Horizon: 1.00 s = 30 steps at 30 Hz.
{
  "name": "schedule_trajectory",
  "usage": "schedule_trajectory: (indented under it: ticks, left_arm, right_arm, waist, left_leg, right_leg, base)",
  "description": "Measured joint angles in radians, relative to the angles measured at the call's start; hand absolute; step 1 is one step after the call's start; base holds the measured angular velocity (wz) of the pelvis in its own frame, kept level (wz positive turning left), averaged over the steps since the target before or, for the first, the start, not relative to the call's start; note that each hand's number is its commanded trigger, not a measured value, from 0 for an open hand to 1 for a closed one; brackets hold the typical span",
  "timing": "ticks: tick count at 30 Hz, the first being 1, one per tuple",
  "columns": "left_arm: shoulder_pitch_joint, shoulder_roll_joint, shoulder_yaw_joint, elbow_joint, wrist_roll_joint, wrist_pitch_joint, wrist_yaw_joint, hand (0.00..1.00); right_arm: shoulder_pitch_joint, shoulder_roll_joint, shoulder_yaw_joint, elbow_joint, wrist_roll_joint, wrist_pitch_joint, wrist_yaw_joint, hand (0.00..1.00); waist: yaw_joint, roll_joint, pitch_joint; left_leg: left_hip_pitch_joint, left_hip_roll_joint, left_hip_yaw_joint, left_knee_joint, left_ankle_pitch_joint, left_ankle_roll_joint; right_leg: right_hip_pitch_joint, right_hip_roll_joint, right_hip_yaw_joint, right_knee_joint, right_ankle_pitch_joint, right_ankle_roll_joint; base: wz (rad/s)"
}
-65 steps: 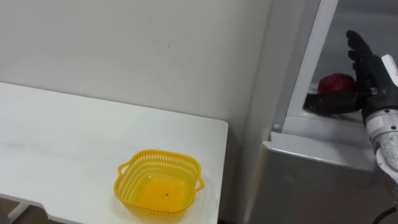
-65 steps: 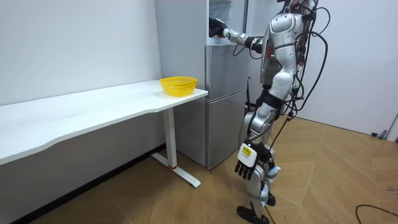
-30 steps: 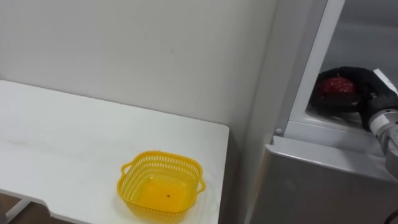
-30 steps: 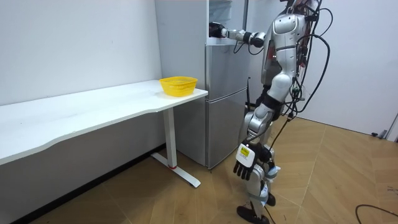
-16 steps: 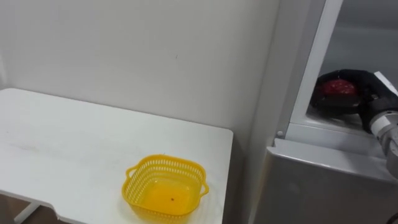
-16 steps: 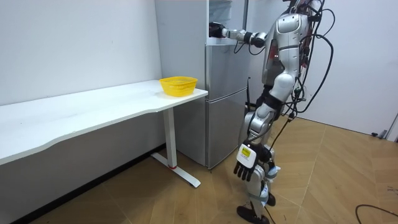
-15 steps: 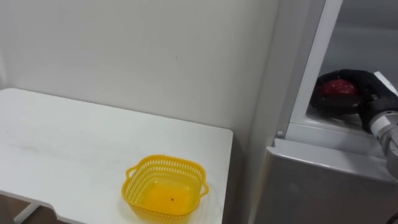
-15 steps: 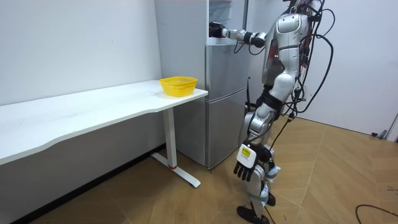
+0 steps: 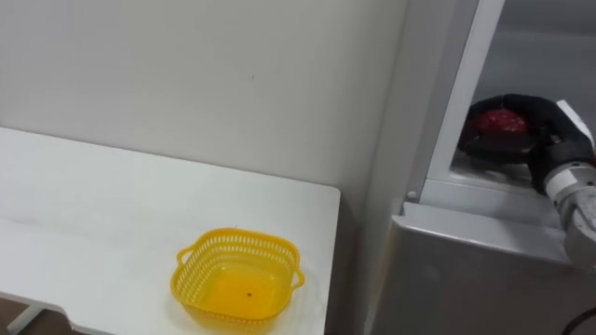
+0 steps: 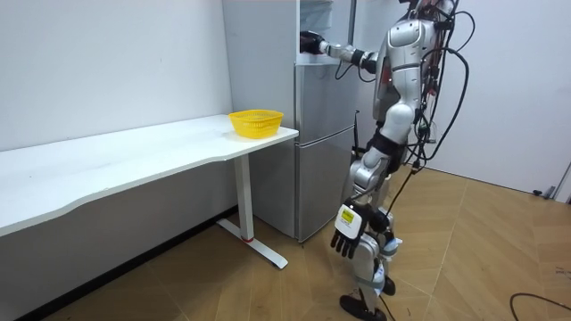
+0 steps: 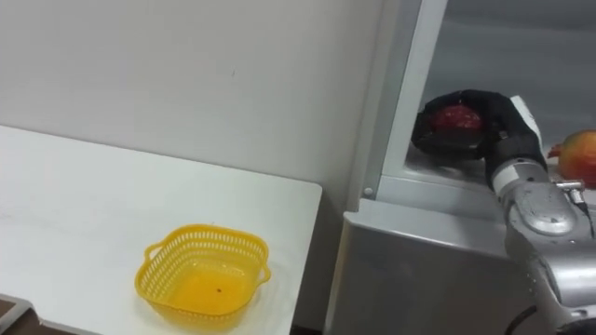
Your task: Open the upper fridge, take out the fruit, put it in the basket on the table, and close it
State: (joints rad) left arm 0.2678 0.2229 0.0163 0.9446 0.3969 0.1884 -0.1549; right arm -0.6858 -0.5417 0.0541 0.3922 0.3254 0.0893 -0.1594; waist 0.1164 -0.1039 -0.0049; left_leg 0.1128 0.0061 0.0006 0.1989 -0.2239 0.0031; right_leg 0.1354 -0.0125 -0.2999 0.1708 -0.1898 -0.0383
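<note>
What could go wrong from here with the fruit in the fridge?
The right robot hand is curled round the red fruit inside the fridge; the fruit may slip or catch on the sill coming out. A second fruit lies close by the wrist and could get knocked.

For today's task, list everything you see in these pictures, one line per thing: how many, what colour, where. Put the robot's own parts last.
table: one, white, against the wall, left of the fridge.
basket: one, yellow, on the table's end nearest the fridge.
fridge: one, grey, upper compartment open.
red fruit: one, red, in the upper compartment, in the robot's grasp.
second fruit: one, red and yellow, at the right eye view's right edge, beside the robot's wrist.
right robot hand: one, black, curled round the red fruit.
left robot hand: one, black, hanging relaxed at the robot's side.
</note>
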Motion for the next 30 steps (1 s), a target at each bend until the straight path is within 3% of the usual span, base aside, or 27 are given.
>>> schedule_trajectory:
  ticks: [5, 7, 10, 12, 16, 19, 22, 27, 30]
  left_arm:
    - [0.010, -0.007, -0.001, -0.005, -0.002, -0.014, 0.020, 0.00]
    - [0.014, -0.009, -0.001, -0.003, -0.002, -0.028, 0.028, 0.00]
    - [0.017, -0.011, 0.000, 0.022, 0.000, -0.051, 0.043, 0.00]
    - [0.017, -0.018, 0.000, 0.036, -0.001, -0.062, 0.058, 0.00]
    - [0.020, -0.028, -0.001, 0.049, -0.001, -0.070, 0.066, 0.00]
    - [0.015, -0.029, -0.002, 0.071, -0.002, -0.085, 0.076, 0.00]
    - [0.016, -0.036, -0.003, 0.079, -0.001, -0.088, 0.088, 0.00]
    - [0.009, -0.042, -0.009, 0.079, -0.001, -0.106, 0.087, 0.00]
    - [-0.002, -0.044, -0.012, 0.095, -0.003, -0.123, 0.087, 0.00]
  right_arm:
    - [0.088, 0.018, -0.015, -0.183, -0.020, 0.000, -0.053, 1.00]
    - [0.127, 0.041, -0.028, -0.278, -0.025, -0.004, -0.082, 1.00]
    - [0.209, 0.123, -0.041, -0.413, -0.025, -0.036, -0.115, 1.00]
    - [0.268, 0.164, -0.041, -0.509, -0.032, -0.037, -0.142, 1.00]
    - [0.285, 0.192, -0.036, -0.560, -0.117, -0.058, -0.178, 1.00]
    - [0.285, 0.198, -0.035, -0.597, -0.136, -0.095, -0.203, 1.00]
    - [0.285, 0.227, -0.034, -0.664, -0.240, -0.137, -0.214, 1.00]
    - [0.288, 0.242, 0.014, -0.769, -0.365, -0.211, -0.230, 1.00]
    - [0.304, 0.247, 0.040, -0.803, -0.417, -0.227, -0.227, 1.00]
  waist:
    - [-0.006, 0.029, -0.0046]
    - [-0.005, 0.046, 0.0004]
    - [-0.006, 0.064, 0.0049]
    - [-0.006, 0.066, 0.0036]
    - [-0.004, 0.066, 0.0035]
    - [-0.003, 0.064, 0.0029]
    - [-0.003, 0.065, 0.0025]
    - [-0.005, 0.075, 0.0020]
    - [-0.003, 0.076, 0.0013]
  left_leg:
    - [0.011, 0.001, 0.010, -0.002, 0.000, 0.000]
    - [0.021, 0.002, 0.015, -0.009, 0.000, 0.000]
    - [0.038, 0.004, 0.015, -0.014, 0.000, 0.000]
    - [0.035, 0.003, 0.017, -0.014, 0.000, 0.000]
    - [0.030, 0.003, 0.029, -0.014, 0.000, 0.000]
    - [0.031, 0.003, 0.036, -0.014, 0.000, 0.000]
    - [0.023, 0.004, 0.038, -0.014, 0.000, 0.000]
    - [0.023, 0.006, 0.038, -0.013, 0.000, 0.000]
    - [0.024, 0.005, 0.038, -0.013, 0.000, 0.000]
  right_leg:
    - [0.002, 0.001, 0.020, -0.001, 0.000, 0.000]
    - [0.005, 0.002, 0.025, -0.002, 0.000, 0.000]
    - [0.017, 0.004, 0.028, -0.004, 0.000, 0.000]
    - [0.015, 0.004, 0.025, -0.003, 0.000, 0.001]
    - [0.003, 0.004, 0.047, 0.000, 0.000, 0.001]
    - [0.002, 0.003, 0.050, 0.003, 0.000, 0.001]
    - [0.000, 0.004, 0.050, 0.001, 0.000, 0.001]
    - [0.002, 0.005, 0.050, -0.001, 0.001, 0.001]
    - [0.003, 0.005, 0.050, 0.000, 0.001, 0.001]
  base:
    - [-0.09]
    - [-0.15]
    - [-0.08]
    - [0.02]
    - [-0.08]
    - [-0.01]
    - [0.00]
    - [0.00]
    - [0.00]
